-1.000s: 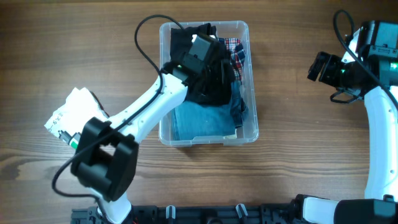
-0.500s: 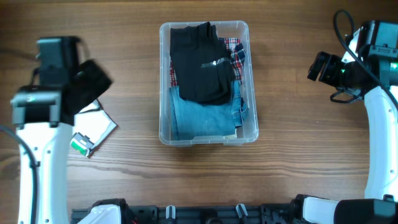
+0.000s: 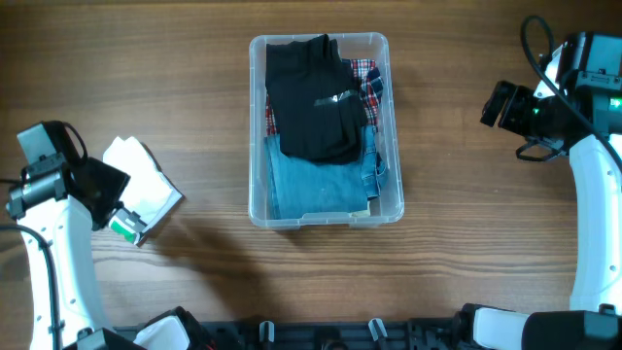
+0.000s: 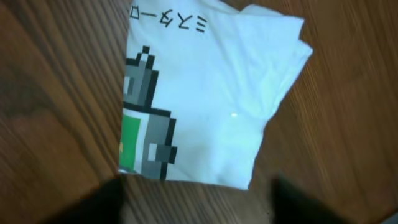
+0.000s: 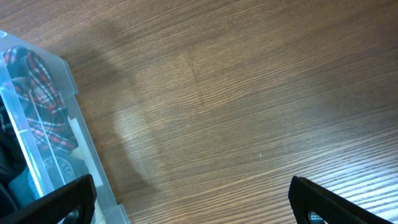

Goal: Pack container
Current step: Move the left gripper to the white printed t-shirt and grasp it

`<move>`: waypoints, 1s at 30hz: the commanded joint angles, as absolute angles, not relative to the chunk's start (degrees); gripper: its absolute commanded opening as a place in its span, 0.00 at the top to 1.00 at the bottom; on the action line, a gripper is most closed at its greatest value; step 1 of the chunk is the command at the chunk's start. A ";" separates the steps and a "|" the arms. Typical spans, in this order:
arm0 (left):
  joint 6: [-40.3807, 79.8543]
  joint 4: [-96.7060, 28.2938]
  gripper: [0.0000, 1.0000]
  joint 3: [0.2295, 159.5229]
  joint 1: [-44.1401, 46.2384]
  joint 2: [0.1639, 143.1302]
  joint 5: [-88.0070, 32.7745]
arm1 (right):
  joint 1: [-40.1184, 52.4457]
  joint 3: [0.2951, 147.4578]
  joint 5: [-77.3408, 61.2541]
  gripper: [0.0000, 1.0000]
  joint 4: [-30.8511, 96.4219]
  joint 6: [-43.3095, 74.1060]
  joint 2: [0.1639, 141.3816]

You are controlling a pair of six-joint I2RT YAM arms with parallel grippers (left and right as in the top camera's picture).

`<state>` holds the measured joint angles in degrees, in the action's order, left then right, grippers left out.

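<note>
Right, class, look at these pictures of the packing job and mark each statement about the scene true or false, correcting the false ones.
1. The white T-shirt lies on the table, outside the container. True.
2. The right end effector grips the white T-shirt. False: it is open over bare table, holding nothing.
3. A black garment lies on top in the container. True.
4. The container is empty. False: it holds the black garment, jeans and a plaid cloth.

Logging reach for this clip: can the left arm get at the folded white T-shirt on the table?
Probably yes: the left gripper hangs just over the white T-shirt, fingers spread; nothing lies on it or in between.
</note>
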<state>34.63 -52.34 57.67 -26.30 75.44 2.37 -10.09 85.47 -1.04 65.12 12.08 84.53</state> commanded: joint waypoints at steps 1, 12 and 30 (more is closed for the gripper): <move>35.18 -51.09 0.00 56.16 -26.92 77.34 3.75 | -10.15 85.38 -0.91 0.00 64.93 11.40 84.44; 34.98 -50.30 0.00 56.14 -26.92 87.92 4.19 | -10.15 85.36 -0.91 0.00 64.93 11.35 84.44; 36.69 -43.62 0.00 51.68 -26.92 89.38 8.84 | -10.15 85.38 -0.91 0.00 64.93 11.35 84.44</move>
<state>35.53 -44.99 53.01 -26.55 88.86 7.68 -10.09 85.47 -1.06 65.12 12.08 84.53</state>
